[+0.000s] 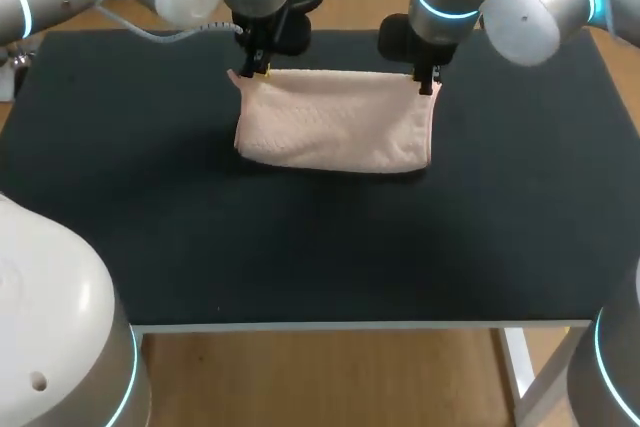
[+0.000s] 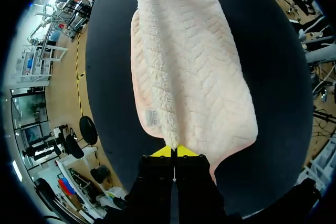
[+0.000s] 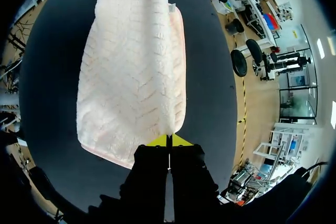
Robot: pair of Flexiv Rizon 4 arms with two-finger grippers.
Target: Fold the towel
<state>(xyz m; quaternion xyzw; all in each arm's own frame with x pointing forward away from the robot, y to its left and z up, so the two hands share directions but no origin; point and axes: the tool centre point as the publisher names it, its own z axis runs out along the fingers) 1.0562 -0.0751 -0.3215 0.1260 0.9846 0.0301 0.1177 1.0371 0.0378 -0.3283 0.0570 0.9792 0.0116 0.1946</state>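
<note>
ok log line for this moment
left gripper: shut on towel corner | right gripper: shut on other corner | towel: doubled over on table

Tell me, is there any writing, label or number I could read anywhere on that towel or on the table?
Nothing here can be read as text.
Small white label sewn at the edge of the towel: there is print on it, but it is too small and blurred to read.
Black table: no words, numbers or signs show on it.
</note>
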